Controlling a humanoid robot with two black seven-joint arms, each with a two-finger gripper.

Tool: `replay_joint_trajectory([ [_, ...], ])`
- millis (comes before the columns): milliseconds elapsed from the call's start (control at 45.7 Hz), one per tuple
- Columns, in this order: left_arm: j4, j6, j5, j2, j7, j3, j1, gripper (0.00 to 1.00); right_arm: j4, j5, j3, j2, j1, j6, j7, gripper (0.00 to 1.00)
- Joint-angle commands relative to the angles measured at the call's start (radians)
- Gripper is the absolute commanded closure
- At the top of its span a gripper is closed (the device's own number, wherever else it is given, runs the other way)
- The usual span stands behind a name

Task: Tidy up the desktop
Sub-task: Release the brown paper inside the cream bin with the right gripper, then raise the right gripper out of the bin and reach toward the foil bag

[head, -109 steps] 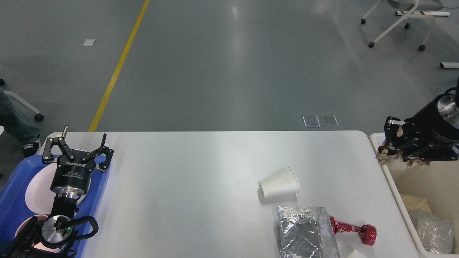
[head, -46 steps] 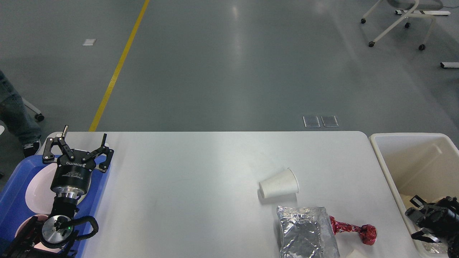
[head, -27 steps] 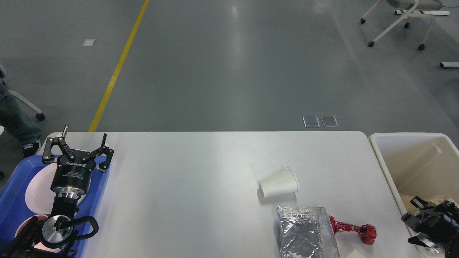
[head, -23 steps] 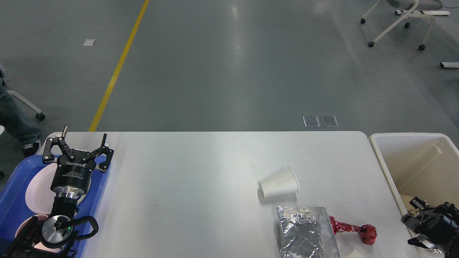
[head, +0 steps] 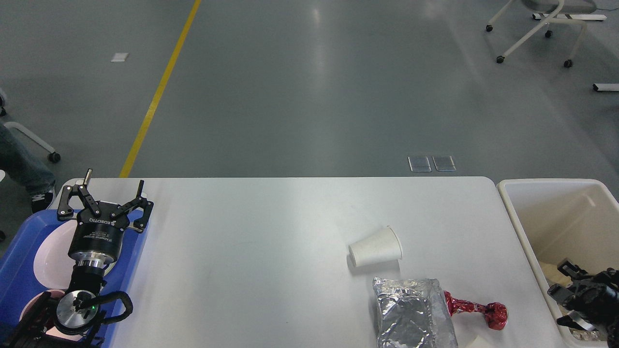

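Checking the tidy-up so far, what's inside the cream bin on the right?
In the cream bin, crumpled pale wrapping shows low down; the right gripper reaches in and covers the rest.

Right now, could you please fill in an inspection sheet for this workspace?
Surface: white desktop, mostly bare on its left and middle.
Job's things: paper cup on its side; foil bag lying flat at the near edge; red wrapper beside the bag.
Clutter: small white scrap at the near edge, cut off by the frame.
Grippers: left gripper open, empty, above the blue tray; right gripper low in the cream bin, state unclear.
Cables: black cable looped on the left arm.
Surroundings: grey floor, yellow line, chair.
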Motion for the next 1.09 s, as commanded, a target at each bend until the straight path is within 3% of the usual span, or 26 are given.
replay_joint_trajectory([
  [0, 0.0, 0.0, 0.0, 0.0, 0.0, 0.0, -0.001, 0.03, 0.099, -0.048, -0.009, -0.074, 0.103, 0.029, -0.001, 0.0],
  [153, 0.0, 0.0, 0.0, 0.0, 0.0, 0.0, -0.001, 0.03, 0.332, -0.203, -0.018, -0.171, 0.293, 0.057, -0.009, 0.0],
  [307, 0.0, 0.0, 0.0, 0.0, 0.0, 0.0, -0.001, 0.03, 0.539, -0.289, -0.073, -0.233, 0.511, 0.241, -0.012, 0.0],
  [526, 0.0, 0.0, 0.0, 0.0, 0.0, 0.0, -0.001, 0.03, 0.78, -0.28, -0.32, -0.176, 0.922, 0.504, -0.011, 0.0],
  [832, 0.0, 0.0, 0.0, 0.0, 0.0, 0.0, -0.001, 0.03, 1.167, -0.168, -0.423, -0.073, 1.38, 0.877, -0.011, 0.0],
  [964, 0.0, 0.0, 0.0, 0.0, 0.0, 0.0, 0.0, 0.03, 1.246, -0.1, -0.425, -0.062, 1.519, 0.972, -0.012, 0.0],
  [1073, 0.0, 0.0, 0.0, 0.0, 0.0, 0.0, 0.0, 0.03, 1.38, -0.065, -0.426, -0.006, 1.677, 0.976, -0.012, 0.0],
])
